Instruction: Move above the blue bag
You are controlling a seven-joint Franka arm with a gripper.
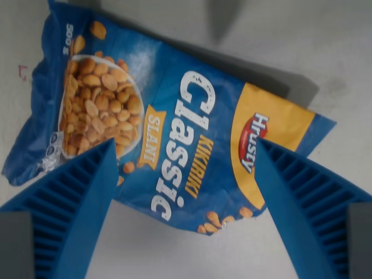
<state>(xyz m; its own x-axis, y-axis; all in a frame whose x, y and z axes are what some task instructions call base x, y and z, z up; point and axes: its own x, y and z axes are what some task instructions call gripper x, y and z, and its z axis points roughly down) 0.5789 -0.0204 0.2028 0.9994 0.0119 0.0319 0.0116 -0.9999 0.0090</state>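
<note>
A blue snack bag (168, 116) with peanuts pictured and the word "Classic" lies flat on a pale surface, filling most of the wrist view. My gripper (185, 144) hangs directly above it, open and empty. Its two blue ribbed fingers rise from the bottom of the view: one fingertip (107, 145) over the peanut picture at the wrist view's left, the other fingertip (261, 144) over the yellow logo patch at the wrist view's right. The bag's middle shows between them. The fingers hide parts of the bag's lower edge.
The bag rests on a plain light grey tabletop (325, 40). A dark shadow falls at the top centre. A small red mark (23, 72) shows on the surface at the wrist view's left edge.
</note>
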